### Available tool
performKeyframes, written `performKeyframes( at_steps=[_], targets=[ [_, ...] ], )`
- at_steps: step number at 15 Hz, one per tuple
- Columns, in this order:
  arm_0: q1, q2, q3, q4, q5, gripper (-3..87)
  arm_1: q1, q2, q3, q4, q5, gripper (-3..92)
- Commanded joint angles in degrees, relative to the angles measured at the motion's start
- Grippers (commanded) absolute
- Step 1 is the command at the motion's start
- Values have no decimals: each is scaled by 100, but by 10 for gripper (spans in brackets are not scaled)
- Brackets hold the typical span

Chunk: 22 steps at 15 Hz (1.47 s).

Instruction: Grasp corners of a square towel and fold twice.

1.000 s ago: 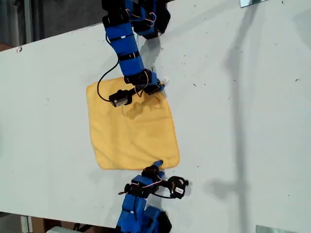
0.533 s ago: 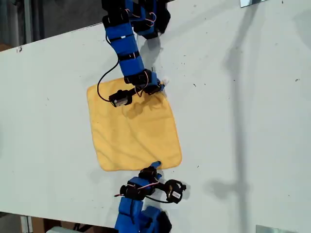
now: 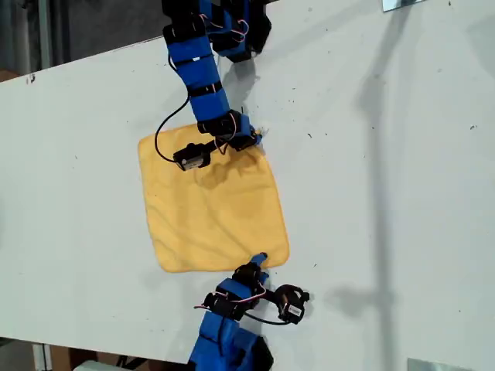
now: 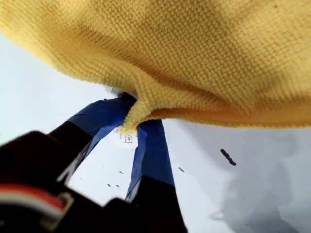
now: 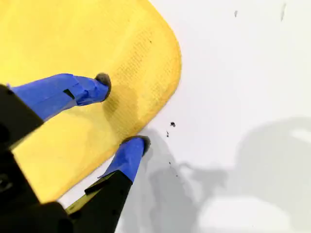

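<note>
My towel (image 3: pixel 213 202) lies flat and still unfolded on the white table (image 3: pixel 387 154), a little to the exterior view's left of the middle, with an arm at each of two corners on the side toward that view's right. My first gripper (image 4: pixel 132 127) is clenched on the far corner (image 4: pixel 130 120): the first wrist view shows a peak of yellow cloth pinched between the two blue fingers (image 4: pixel 151 150) and lifted off the table, with the small white tag (image 4: pixel 124 139) showing just behind it. My second gripper (image 5: pixel 121 114) is not gripping anything yet; it is spread wide, one fingertip (image 5: pixel 99 86) over the cloth and the other (image 5: pixel 133 148) on the table just outside the hem, so it straddles the edge beside the near corner (image 5: pixel 167 58) and not on it. To do this grasp well, I judge I should keep the lower finger pressed to the table, slide it under the hem, and close slowly so I catch the stitched edge and not only a tuft of pile. The cloth is soft and will bunch if I push sideways, so I want a short, straight closing. Then both corners should rise together, level, or the fold line will skew.
</note>
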Motion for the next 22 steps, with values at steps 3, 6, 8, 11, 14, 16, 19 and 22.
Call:
performKeyframes(
  at_steps=[3,6,8,11,14,16,19,22],
  targets=[
    [378,-1160,-993,114,-527,215,-18,9,-26,-18,-62,-1],
    [457,-1951,-1477,-193,-483,203,-18,9,-26,-18,-62,-1],
    [466,-2452,-1723,-422,-378,-1,-26,9,-18,-18,-62,-1],
    [492,-2443,-1960,-229,-308,-1,-35,35,-9,-9,-26,-1],
    [404,-2408,-2769,694,26,-1,-176,290,-70,0,132,-1],
    [360,-2373,-4113,2241,343,-1,-264,633,-712,738,132,-1],
    [88,-1872,-5045,3182,1204,-1,-88,2109,-1090,1415,-105,-1],
    [-791,-1424,-4922,3252,2092,-1,536,2979,-1090,1600,-527,-1]
  ],
)
